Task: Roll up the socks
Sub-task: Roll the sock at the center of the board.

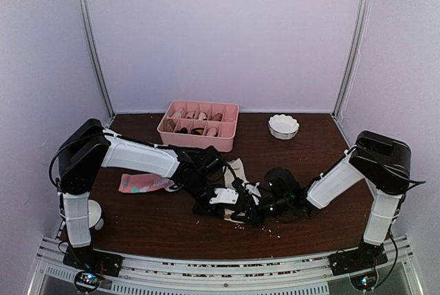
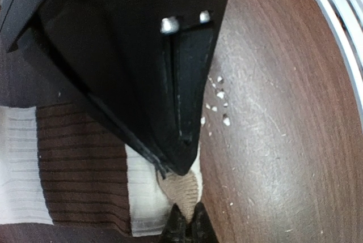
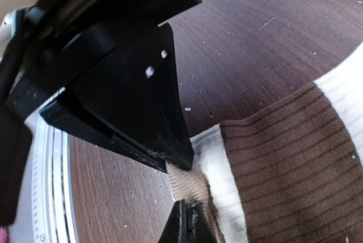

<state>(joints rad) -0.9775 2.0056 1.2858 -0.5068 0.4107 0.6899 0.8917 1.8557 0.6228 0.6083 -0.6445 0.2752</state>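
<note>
The cream sock (image 1: 238, 170) with brown bands lies mid-table, running toward the tray. Both grippers meet at its near end. In the left wrist view my left gripper (image 2: 185, 224) is shut on the sock's tan tip (image 2: 182, 190), with the brown band (image 2: 79, 163) to the left. The right wrist view shows my right gripper (image 3: 188, 222) pinching the same tan end (image 3: 190, 185) from the opposite side, the ribbed brown part (image 3: 283, 163) beside it. From above, the left gripper (image 1: 238, 203) and right gripper (image 1: 264, 207) almost touch. The pink sock (image 1: 141, 183) lies flat beside the left arm.
A pink divided tray (image 1: 199, 137) stands at the back centre, with a small white bowl (image 1: 283, 126) to its right. A white cup-like object (image 1: 93, 214) sits by the left arm's base. Pale crumbs (image 2: 219, 97) are scattered near the grippers.
</note>
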